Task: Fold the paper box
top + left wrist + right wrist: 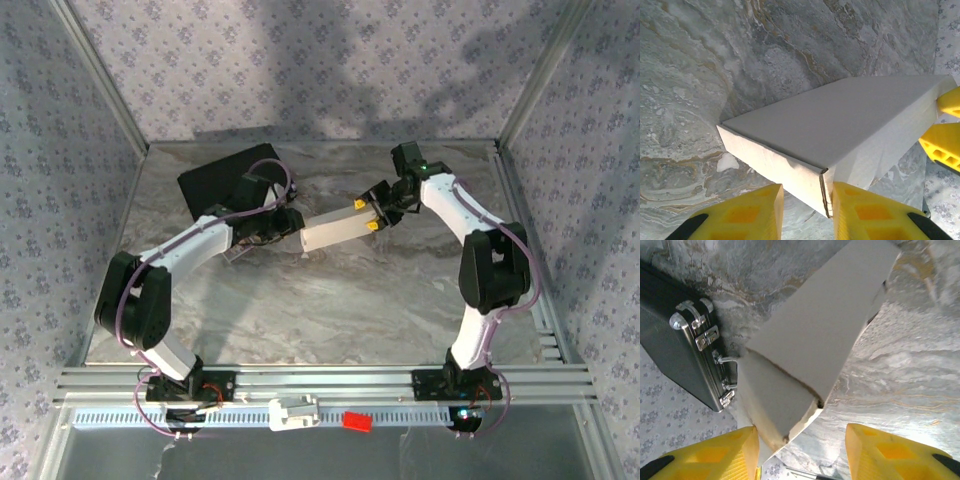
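Top view: the two arm bases sit closest, at the near edge of the table. Beyond them the paper box, a long white carton, lies mid-table. Its long axis runs from the left gripper up and rightward to the right gripper, with one gripper at each end. A black case sits behind the left arm.

Left wrist view: two yellow fingers at the bottom edge are set narrow and pinch the box's near corner. The box stretches away to the right arm's yellow fingertips.

Right wrist view: yellow fingers stand wide. The box's loosely closed end sits between them, close against one finger and clear of the other. The left arm appears to carry the box, so the next fold likely works on this right end.
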You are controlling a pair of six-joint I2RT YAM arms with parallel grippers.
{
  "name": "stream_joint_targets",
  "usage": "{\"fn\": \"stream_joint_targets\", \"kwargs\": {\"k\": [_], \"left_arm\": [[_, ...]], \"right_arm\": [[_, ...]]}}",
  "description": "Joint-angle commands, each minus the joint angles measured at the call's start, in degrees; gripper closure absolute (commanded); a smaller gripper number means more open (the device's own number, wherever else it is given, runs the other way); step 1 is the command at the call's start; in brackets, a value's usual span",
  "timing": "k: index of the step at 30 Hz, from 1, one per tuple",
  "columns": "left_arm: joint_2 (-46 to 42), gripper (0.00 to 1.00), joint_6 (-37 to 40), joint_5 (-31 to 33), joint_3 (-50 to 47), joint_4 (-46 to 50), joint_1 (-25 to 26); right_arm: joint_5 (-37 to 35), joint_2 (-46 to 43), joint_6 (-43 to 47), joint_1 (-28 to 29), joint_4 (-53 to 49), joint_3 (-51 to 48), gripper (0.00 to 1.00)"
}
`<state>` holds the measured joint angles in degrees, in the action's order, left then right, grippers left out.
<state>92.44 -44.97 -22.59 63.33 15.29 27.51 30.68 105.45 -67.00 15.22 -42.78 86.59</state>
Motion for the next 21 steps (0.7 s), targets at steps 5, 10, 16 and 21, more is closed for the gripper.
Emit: {"fn": "stream_joint_targets", "kwargs": {"k": [5, 10, 16, 21], "left_arm": [[6.3, 0.7, 2.1, 4.3, -3.5, 15.3, 0.6], [6.7, 0.7, 2.1, 4.4, -2.9, 15.5, 0.6], [7.1, 0.71, 2.1, 4.2, -2.9, 15.3, 0.6], [7.2, 0.71, 2.2, 4.2, -2.6, 15.4, 0.6]], "right_arm": [[-2.8, -1.4, 3.2, -3.3, -3.4, 1.4, 0.5], [-5.4, -2.9, 4.5, -4.5, -5.8, 2.2, 0.49], [-4.9, -3.8, 4.4, -6.0, -3.8, -2.2, 0.51], [-6.2, -2.7, 5.1, -6.1, -3.8, -4.3, 0.52]]}}
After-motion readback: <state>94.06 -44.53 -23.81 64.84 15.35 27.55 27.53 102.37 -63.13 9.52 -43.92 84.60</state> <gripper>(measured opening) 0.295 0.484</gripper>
